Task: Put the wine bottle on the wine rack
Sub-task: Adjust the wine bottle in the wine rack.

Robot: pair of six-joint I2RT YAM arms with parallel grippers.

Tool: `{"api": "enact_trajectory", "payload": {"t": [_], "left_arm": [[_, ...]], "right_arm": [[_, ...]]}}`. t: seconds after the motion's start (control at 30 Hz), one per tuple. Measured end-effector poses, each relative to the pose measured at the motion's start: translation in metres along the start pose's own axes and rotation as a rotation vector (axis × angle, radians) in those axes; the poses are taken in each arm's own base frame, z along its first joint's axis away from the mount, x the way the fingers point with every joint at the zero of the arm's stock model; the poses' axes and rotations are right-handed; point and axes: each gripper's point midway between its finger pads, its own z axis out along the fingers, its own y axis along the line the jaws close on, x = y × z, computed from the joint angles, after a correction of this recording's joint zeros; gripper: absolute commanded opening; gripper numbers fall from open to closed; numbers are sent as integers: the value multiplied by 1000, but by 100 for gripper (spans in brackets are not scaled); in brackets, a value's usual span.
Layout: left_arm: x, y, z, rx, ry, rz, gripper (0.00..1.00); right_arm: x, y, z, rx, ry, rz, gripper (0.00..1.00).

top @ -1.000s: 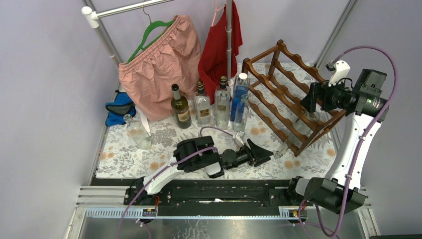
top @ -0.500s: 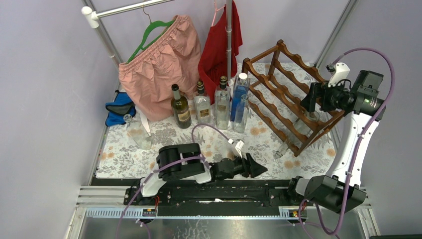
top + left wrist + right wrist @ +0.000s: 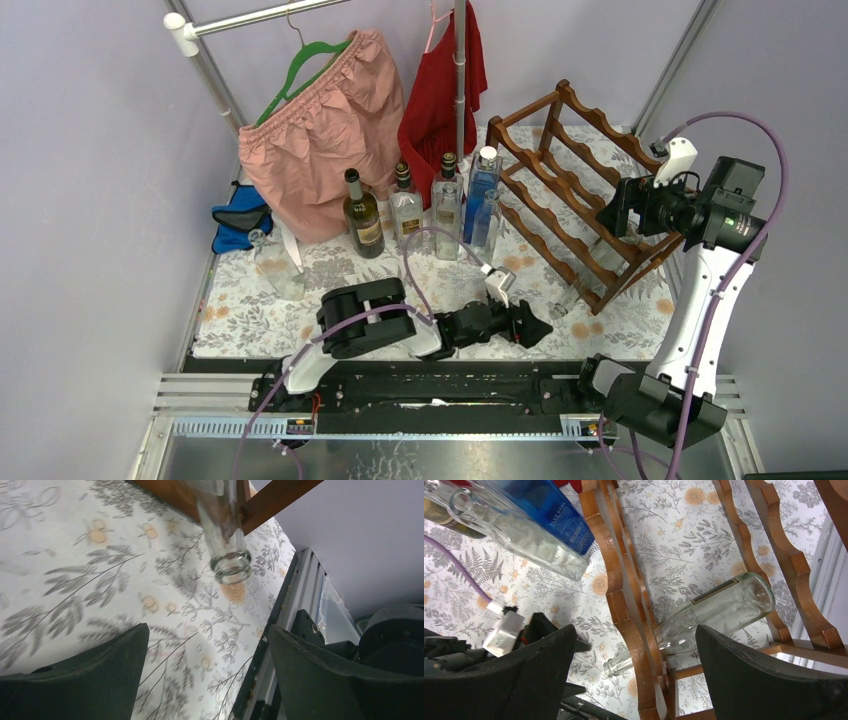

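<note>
A clear wine bottle [image 3: 714,611] lies on its side in the lowest tier of the reddish-brown wine rack [image 3: 575,185]. Its neck [image 3: 566,300] pokes out of the rack's front toward the near edge. My left gripper [image 3: 540,328] hovers low over the cloth just short of the bottle's mouth [image 3: 231,568], open and holding nothing. My right gripper [image 3: 608,215] hangs above the right side of the rack [image 3: 621,590], open and empty, with the bottle below it between the rails.
Several upright bottles stand left of the rack: a dark one [image 3: 364,215], clear ones [image 3: 407,212] and a blue one [image 3: 482,185]. Pink [image 3: 320,130] and red [image 3: 440,90] garments hang behind them. A glass vessel [image 3: 283,272] and a blue item [image 3: 240,220] sit far left.
My left gripper has opened wide and swung right toward the bottle's neck. The right gripper has dropped slightly down and left over the rack.
</note>
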Motion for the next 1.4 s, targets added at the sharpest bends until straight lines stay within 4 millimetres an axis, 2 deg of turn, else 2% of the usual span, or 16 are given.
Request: {"api": "enact_trajectory", "payload": {"t": [0.17, 0.27, 0.4, 0.53, 0.67, 0.87, 1.2, 1.4], "left_arm": [[0, -15, 31, 33, 9, 3, 86], [-1, -22, 47, 49, 12, 2, 77], [9, -15, 60, 25, 34, -11, 68], [5, -12, 72, 19, 30, -33, 66], [4, -11, 77, 7, 41, -42, 59], [4, -9, 83, -14, 73, -58, 56], [2, -8, 87, -21, 94, -88, 60], [2, -6, 77, -49, 63, -70, 61]], "right_arm": [[-2, 4, -1, -13, -15, -7, 96], [-2, 4, -1, -13, -15, -7, 96], [-2, 4, -2, -12, -16, -9, 97], [-3, 6, -4, -9, -22, -15, 97], [-3, 8, -6, -6, -28, -21, 97], [-3, 8, -6, -6, -29, -22, 97], [-3, 8, -6, -6, -28, -20, 97], [-3, 8, -6, -7, -28, -20, 97]]}}
